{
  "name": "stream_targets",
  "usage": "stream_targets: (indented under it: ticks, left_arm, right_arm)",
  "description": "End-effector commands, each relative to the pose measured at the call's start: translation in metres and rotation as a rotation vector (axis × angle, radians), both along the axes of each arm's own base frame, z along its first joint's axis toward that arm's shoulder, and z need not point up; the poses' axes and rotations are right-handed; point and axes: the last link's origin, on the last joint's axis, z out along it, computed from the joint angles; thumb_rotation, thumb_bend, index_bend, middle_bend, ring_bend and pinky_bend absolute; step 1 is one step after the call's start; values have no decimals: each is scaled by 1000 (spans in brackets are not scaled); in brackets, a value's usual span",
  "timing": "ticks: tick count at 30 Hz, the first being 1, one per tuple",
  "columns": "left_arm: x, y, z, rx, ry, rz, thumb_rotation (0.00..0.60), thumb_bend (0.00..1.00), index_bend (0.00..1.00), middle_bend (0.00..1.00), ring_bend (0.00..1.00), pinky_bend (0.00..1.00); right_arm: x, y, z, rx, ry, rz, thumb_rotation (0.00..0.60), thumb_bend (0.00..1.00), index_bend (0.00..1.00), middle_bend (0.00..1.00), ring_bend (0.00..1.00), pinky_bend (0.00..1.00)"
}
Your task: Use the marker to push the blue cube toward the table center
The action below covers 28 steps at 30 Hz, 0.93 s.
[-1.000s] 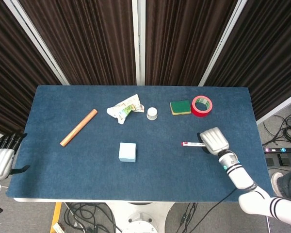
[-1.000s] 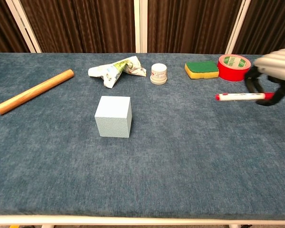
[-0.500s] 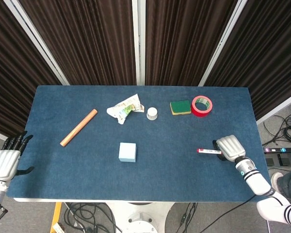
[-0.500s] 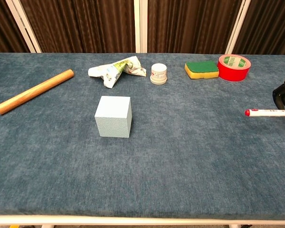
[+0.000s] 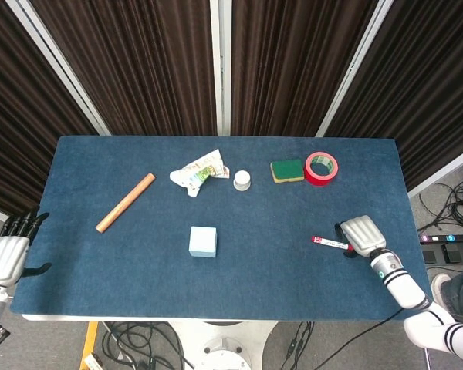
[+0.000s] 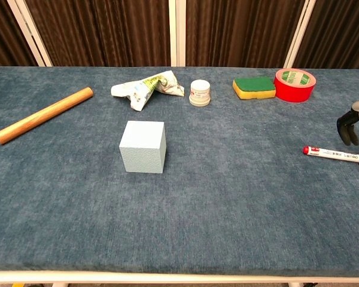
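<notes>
Item: marker [image 6: 336, 153]. Lies flat on tabletop [image 5: 255, 270], near right edge, red cap pointing away from table middle. Long axis runs roughly left-right, slightly slanted.

Item: right hand [image 5: 365, 234]. At the marker's outer end. In chest view the fingers [image 6: 346, 130] are curled, hanging just above/behind the marker w/ a gap visible; appears to hold nothing. Whether anything touches the marker's far end: can't tell, it's at the frame edge.

Item: blue cube [image 6: 143, 146]. Left of table middle, front half, standing square, nothing touching it. Well apart from marker and right hand; lies to the robot's left of both, roughly in line w/ marker's long axis.

Item: left hand [image 5: 6, 256]. Off the tabletop's left edge, fingers apart, empty.

Judgement: the right hand is by far the nearer to the marker and would need a grip on it first. A centreward push must start from the cube's left face.
</notes>
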Motion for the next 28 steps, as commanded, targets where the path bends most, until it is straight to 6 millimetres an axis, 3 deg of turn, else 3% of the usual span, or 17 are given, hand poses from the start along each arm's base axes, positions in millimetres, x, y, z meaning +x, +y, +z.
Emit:
stream_targets:
  ticks: [1,5,8,9,10,12,14,15,17,28]
  left_arm:
    - [0,0,1,2,0,-2,600,11,135,61,0,102]
    - [3,1,4,13,-2,-11,600,11,136,61,0,102]
    - [8,2,8,26,-6,-27,600,10,136,61,0,102]
    - [9,3,9,31,-7,-32,600,11,136,61,0,102]
    - [10,3,10,35,-8,-37,600,11,136,61,0,102]
    - [11,3,11,36,-8,-40,600,11,136,61,0,102]
    - [11,3,12,32,-7,-40,600,10,136,61,0,102]
    - [11,3,12,29,-6,-41,600,11,136,61,0,102]
    - [11,4,11,21,-2,-45,600,11,136,61,0,102]
    - [11,6,3,-11,0,-64,600,11,135,61,0,101]
  right_arm:
    - [1,-1,3,-4,4,8,600,0,491,486,924,1000]
    - [11,-3,20,-69,-67,31,600,0,454,478,901,1000]
    - [19,-3,46,-175,-139,69,599,0,441,487,838,977]
    - [19,-2,55,-215,-148,85,585,0,431,486,759,902]
    - [16,1,65,-267,-137,100,548,0,407,472,625,754]
    - [5,8,77,-318,-73,83,433,0,276,337,256,314]
    - [-9,19,87,-339,2,13,376,0,116,161,63,78]
    - [-13,24,91,-344,24,-12,362,0,38,67,9,11]
    - [-19,35,97,-364,49,-51,347,0,0,1,0,0]
    - [-44,67,125,-465,123,-113,339,0,0,0,0,0]
